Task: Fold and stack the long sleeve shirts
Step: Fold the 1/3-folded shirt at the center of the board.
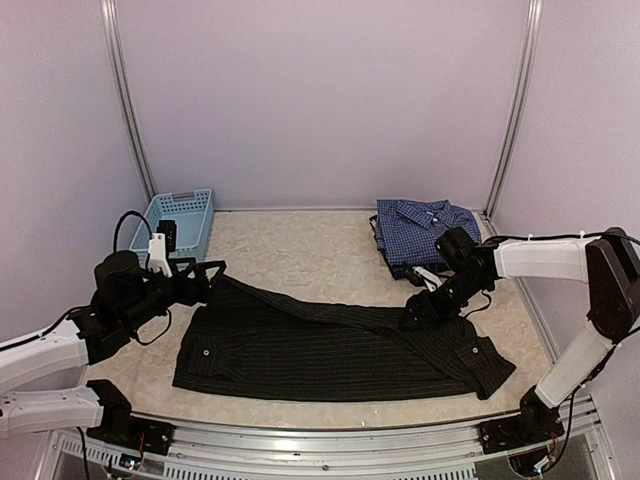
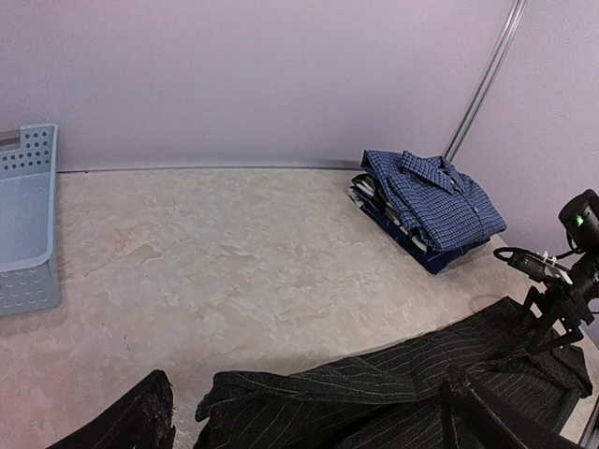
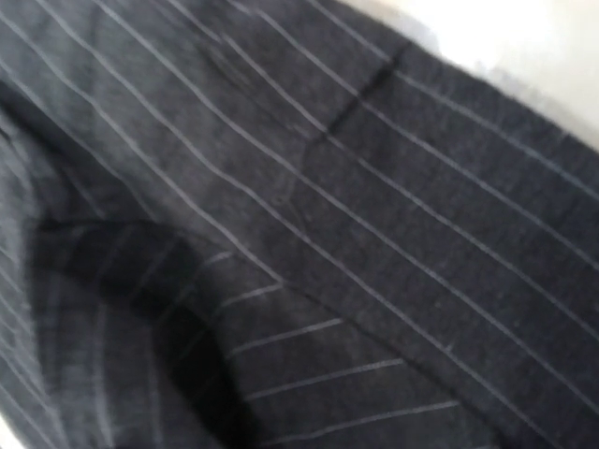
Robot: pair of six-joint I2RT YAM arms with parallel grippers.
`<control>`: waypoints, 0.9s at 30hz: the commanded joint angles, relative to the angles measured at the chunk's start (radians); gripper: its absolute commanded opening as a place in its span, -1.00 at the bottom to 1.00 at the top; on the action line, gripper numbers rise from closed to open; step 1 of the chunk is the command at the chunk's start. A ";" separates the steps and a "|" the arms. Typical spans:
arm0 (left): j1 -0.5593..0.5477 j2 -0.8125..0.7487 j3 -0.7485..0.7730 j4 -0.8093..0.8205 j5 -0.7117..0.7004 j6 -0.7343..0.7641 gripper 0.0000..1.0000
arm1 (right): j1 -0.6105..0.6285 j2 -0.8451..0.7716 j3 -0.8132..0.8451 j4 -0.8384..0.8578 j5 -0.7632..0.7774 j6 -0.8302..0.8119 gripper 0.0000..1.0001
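Black fills the lower middle of the overhead frame, where we see the black pinstriped cloth shirt (image 1: 330,350) lying spread out on the pale marbled desk (image 1: 300,250). A folded band of its cloth slants from its upper left corner down towards the right of centre.

The left claw (image 1: 208,272) sits at that upper left corner. In the left wrist view we see its two dark fingers (image 2: 140,421) standing wide apart at the bottom of the frame, with striped cloth lying between them, so it is open and clamps nothing.

The right claw (image 1: 418,312) points down at the shirt's upper right edge, right of centre in the overhead frame. Its jaws stand apart. Its own camera shows us only blurred pinstriped cloth very close up, with a sliver of pale desk in the upper right corner, so we cannot tell whether any cloth is caught between the tips.

The blue small-check button-up shirt (image 1: 425,228) lies neatly folded, collar uppermost, at the upper right of the overhead frame near the back wall, just beyond the right claw and apart from the black pinstriped cloth shirt.

A light blue perforated plastic basket (image 1: 183,195) stands at the upper left, behind the left claw.
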 commanded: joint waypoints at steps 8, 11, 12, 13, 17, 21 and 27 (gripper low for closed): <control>-0.008 -0.007 0.016 0.003 0.006 0.002 0.86 | -0.009 -0.043 -0.056 0.030 -0.045 0.007 0.19; -0.008 -0.007 0.018 0.003 0.005 0.002 0.86 | -0.010 -0.060 -0.063 0.029 -0.052 0.015 -0.08; -0.008 -0.007 0.018 0.003 0.004 0.002 0.86 | -0.010 -0.065 -0.064 0.027 -0.053 0.019 -0.24; -0.008 -0.007 0.018 0.003 0.003 0.002 0.86 | -0.010 -0.071 -0.066 0.026 -0.050 0.022 -0.37; -0.008 0.002 0.026 -0.008 -0.011 -0.001 0.87 | -0.010 -0.105 -0.074 0.019 -0.044 0.033 -0.80; -0.008 0.023 0.047 -0.035 -0.010 -0.018 0.91 | -0.010 -0.144 -0.075 0.011 -0.049 0.043 -1.00; -0.010 0.095 0.137 -0.146 0.000 -0.094 0.92 | -0.008 -0.206 -0.059 -0.027 -0.043 0.063 -1.00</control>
